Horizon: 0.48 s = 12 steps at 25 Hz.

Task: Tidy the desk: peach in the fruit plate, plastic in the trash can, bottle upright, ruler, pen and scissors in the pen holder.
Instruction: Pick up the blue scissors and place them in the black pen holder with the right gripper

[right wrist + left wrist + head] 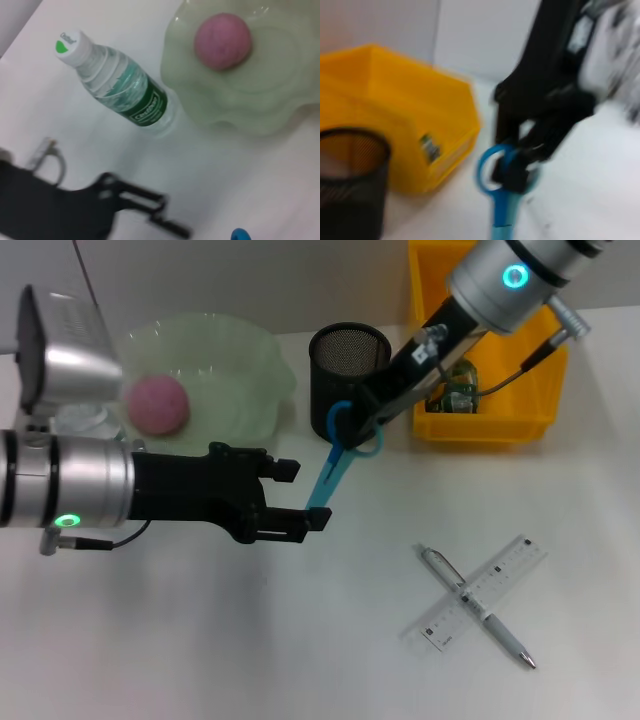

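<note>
Head view: the right tool [365, 420] reaches in from the upper right and pinches the blue scissors [340, 455] at their handle loops. The scissors hang just beside the black mesh pen holder [348, 368], outside its rim, with the closed blades slanting down toward the left tool [300, 495]. The left tool extends from the left side over the white tabletop [250, 640], its two fingers spread apart, and the blade tip lies right at the lower finger; whether they touch cannot be told. The peach [157, 405] sits in the pale green fruit plate [250, 360] behind the left arm. The bottle [85, 420] is mostly hidden by that arm. The yellow trash can [500, 425] stands to the right of the pen holder with some plastic [460, 392] inside. Nearer the front right, the pen [478, 607] and the clear ruler [478, 592] lie crossed on the tabletop, well apart from the holder.

Left wrist view: the right tool [517, 165] clamps the blue handle loops of the scissors [501, 200], blades pointing down toward the camera. The pen holder [350, 185] and trash can [400, 120] stand beyond.

Right wrist view: the bottle [120, 85] stands upright just beside the fruit plate [265, 95], which holds the peach [222, 40]. The left tool [150, 210] shows below with its fingers apart.
</note>
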Available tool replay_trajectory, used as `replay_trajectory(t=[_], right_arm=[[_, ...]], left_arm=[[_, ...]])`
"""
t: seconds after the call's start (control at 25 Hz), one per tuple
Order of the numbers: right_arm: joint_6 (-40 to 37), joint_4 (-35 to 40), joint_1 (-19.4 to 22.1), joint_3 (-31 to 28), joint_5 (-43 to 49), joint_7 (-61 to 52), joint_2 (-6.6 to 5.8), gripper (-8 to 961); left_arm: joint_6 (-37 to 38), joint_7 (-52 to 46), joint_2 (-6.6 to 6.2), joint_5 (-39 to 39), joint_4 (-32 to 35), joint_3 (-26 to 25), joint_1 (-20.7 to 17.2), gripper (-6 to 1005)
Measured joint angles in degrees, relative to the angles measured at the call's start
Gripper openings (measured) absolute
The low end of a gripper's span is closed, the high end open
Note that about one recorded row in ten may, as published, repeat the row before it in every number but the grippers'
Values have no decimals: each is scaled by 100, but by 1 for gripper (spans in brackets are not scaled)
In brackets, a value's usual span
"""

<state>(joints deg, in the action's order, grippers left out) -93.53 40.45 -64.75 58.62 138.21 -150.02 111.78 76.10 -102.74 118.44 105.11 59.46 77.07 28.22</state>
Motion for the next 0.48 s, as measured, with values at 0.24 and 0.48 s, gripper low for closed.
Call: replay_trajectory(t=[0.24, 0.48], right_arm=[[-91, 231, 160, -43, 11, 142, -123, 87], [-155, 350, 192, -52, 2, 290, -197, 86]], left_arm=[[1520, 875, -18, -840, -631, -1195, -170, 727], [2683, 1977, -29, -1017, -1825, -2332, -186, 736]])
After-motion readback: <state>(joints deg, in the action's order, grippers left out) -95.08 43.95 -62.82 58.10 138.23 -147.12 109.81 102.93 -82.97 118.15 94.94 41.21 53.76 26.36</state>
